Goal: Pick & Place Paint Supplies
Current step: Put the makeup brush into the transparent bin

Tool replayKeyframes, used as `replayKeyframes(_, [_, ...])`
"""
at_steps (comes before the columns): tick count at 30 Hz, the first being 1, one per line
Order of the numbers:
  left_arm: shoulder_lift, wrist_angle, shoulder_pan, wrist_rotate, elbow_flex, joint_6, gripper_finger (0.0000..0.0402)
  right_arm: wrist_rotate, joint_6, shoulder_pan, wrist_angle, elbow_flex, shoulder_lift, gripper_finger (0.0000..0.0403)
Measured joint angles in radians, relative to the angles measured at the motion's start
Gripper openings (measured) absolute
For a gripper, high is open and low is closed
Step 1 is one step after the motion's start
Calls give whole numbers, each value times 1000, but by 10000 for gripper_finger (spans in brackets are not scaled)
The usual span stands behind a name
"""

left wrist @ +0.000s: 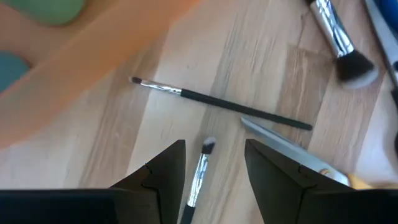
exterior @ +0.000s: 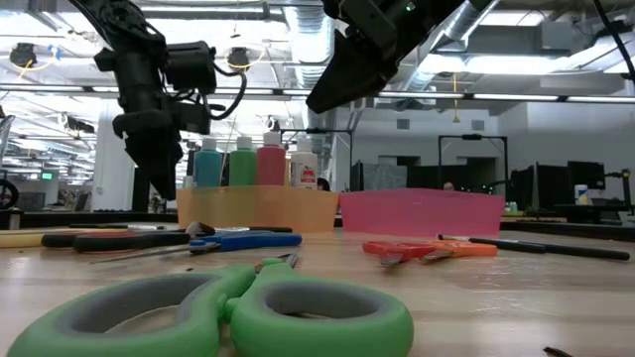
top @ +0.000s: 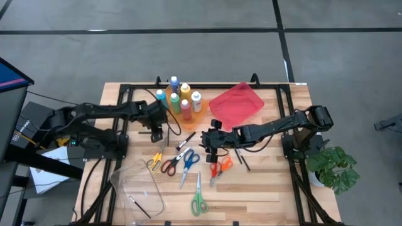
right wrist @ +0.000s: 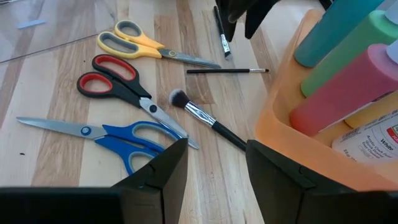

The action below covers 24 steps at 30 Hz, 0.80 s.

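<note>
The left gripper (left wrist: 214, 171), left of centre in the high view, hangs with jaws parted and empty directly over a small brush (left wrist: 198, 177) lying between them on the table (top: 264, 188); a sound pick calls for a straight descent, jaws astride the ferrule, closing only once low. The right gripper (right wrist: 214, 165), mid-frame, is likewise spread and empty. One white bottle (right wrist: 373, 140) reads "White"; nothing else is legible.
</note>
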Motion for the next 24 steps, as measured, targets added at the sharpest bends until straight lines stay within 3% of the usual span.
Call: replayKeyframes(24, [136, 45, -3, 2, -1, 125, 166, -1, 7, 0, -21, 0, 0, 159])
